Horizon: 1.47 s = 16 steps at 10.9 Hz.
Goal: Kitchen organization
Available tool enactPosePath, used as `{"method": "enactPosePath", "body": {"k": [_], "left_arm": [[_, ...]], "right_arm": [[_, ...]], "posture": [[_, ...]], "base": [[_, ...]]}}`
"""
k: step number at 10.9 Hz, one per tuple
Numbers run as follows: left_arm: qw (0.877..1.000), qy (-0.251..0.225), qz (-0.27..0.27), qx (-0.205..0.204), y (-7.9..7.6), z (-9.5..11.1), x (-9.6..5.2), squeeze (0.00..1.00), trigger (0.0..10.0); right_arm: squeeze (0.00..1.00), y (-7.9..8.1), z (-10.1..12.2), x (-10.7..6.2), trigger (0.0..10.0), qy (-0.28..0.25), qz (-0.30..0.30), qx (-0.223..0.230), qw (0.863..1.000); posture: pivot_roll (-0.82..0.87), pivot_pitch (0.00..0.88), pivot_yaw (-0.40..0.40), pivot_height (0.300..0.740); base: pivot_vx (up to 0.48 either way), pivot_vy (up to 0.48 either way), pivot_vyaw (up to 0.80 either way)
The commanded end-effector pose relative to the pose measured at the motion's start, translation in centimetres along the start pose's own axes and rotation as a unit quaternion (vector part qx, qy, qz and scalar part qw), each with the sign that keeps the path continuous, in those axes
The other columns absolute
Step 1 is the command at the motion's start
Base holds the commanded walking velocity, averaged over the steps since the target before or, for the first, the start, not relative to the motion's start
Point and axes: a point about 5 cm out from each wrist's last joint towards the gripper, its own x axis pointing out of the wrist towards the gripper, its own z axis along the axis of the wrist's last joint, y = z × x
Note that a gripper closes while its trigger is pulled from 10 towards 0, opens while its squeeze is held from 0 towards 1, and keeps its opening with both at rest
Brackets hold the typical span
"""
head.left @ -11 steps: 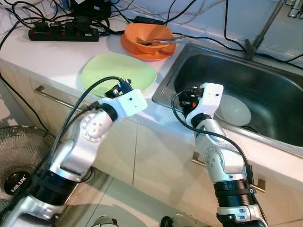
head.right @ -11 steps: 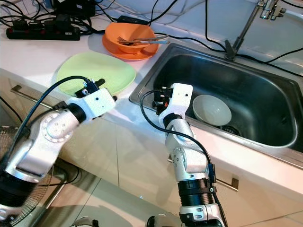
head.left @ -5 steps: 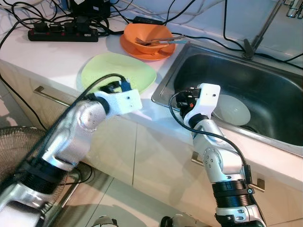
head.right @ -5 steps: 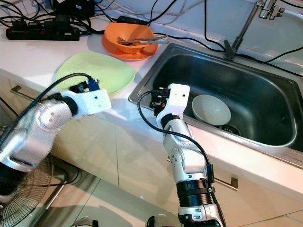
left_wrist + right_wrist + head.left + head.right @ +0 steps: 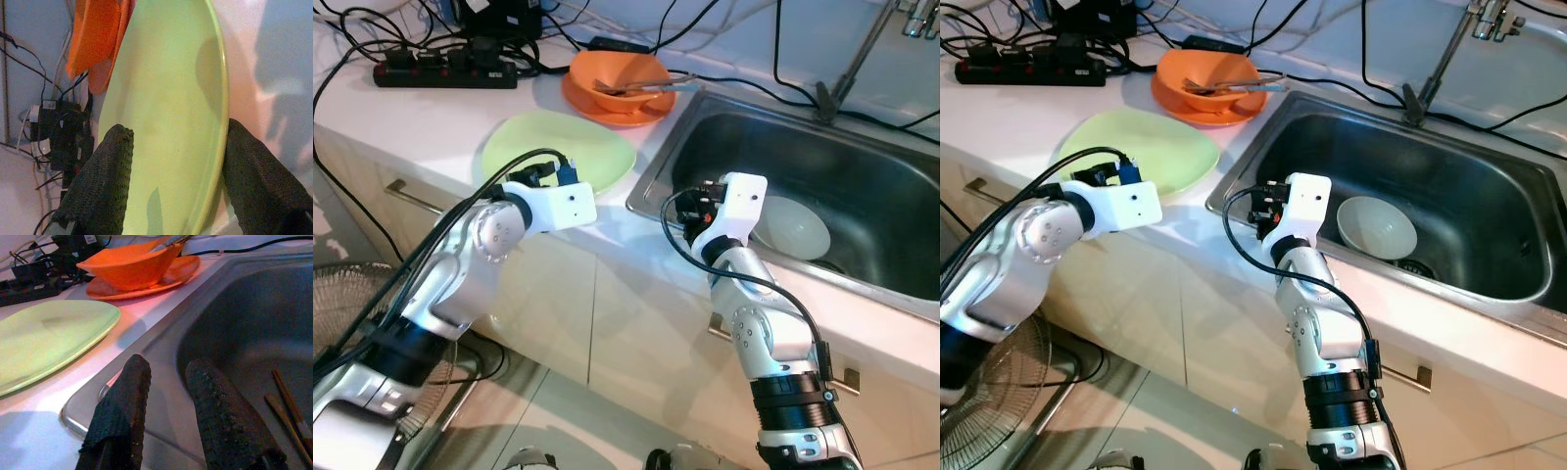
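A light green plate (image 5: pixel 578 147) lies flat on the white counter, left of the sink. My left gripper (image 5: pixel 176 129) is open at the plate's near edge. One finger (image 5: pixel 105 171) is over the plate's face and the other (image 5: pixel 254 171) is just outside its rim. Behind the plate, an orange bowl (image 5: pixel 619 73) holding utensils (image 5: pixel 651 85) sits on an orange plate (image 5: pixel 582 100). My right gripper (image 5: pixel 168 364) is open and holds nothing. It hovers over the left rim of the steel sink (image 5: pixel 651 181). A white bowl (image 5: pixel 800 227) rests in the basin.
A black power strip (image 5: pixel 445 70) and tangled cables run along the back of the counter. The faucet (image 5: pixel 847 69) stands behind the sink. Chopsticks (image 5: pixel 289 404) lie in the basin. A floor fan (image 5: pixel 342 304) stands low at the left, beside the cabinet fronts.
My left forearm has swung down and left, and its gripper has moved in onto the green plate's near edge. The right arm has barely shifted.
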Motion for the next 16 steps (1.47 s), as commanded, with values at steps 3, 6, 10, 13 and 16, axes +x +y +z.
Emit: {"method": "enactPosePath", "body": {"k": [3, 6, 10, 13, 16], "left_arm": [[0.999, 0.023, -0.014, 0.017, -1.0, -0.5, 1.4, 0.00, 10.0], [0.998, 0.041, -0.026, 0.029, -2.0, -1.1, 2.7, 0.00, 10.0], [0.998, 0.034, -0.037, 0.029, -2.7, -1.1, 3.1, 0.00, 0.0], [0.998, 0.033, -0.036, 0.029, -2.8, -1.4, 3.3, 0.00, 0.0], [0.998, 0.034, -0.038, 0.029, -2.9, -1.6, 3.3, 0.00, 0.0]], "right_arm": [[0.00, -0.5, 0.3, -0.1, 10.0, -0.001, -0.012, -0.003, 1.000], [0.00, -0.5, 0.3, -0.1, 10.0, 0.001, -0.014, -0.004, 1.000], [0.00, -0.6, 0.1, -0.2, 10.0, 0.004, -0.017, -0.004, 1.000], [0.00, -0.6, 0.0, -0.2, 10.0, 0.006, -0.019, -0.004, 1.000], [0.00, -0.6, 0.0, -0.2, 10.0, 0.008, -0.022, -0.003, 1.000]], "posture": [[-0.02, 0.047, -0.077, 0.719], [-0.03, 0.050, -0.076, 0.719], [-0.04, 0.062, -0.071, 0.719], [-0.03, 0.064, -0.072, 0.719], [-0.04, 0.063, -0.072, 0.719]], "base": [[0.000, 0.000, 0.00], [0.000, 0.000, 0.00], [0.000, 0.000, 0.00], [0.000, 0.000, 0.00], [0.000, 0.000, 0.00]]}}
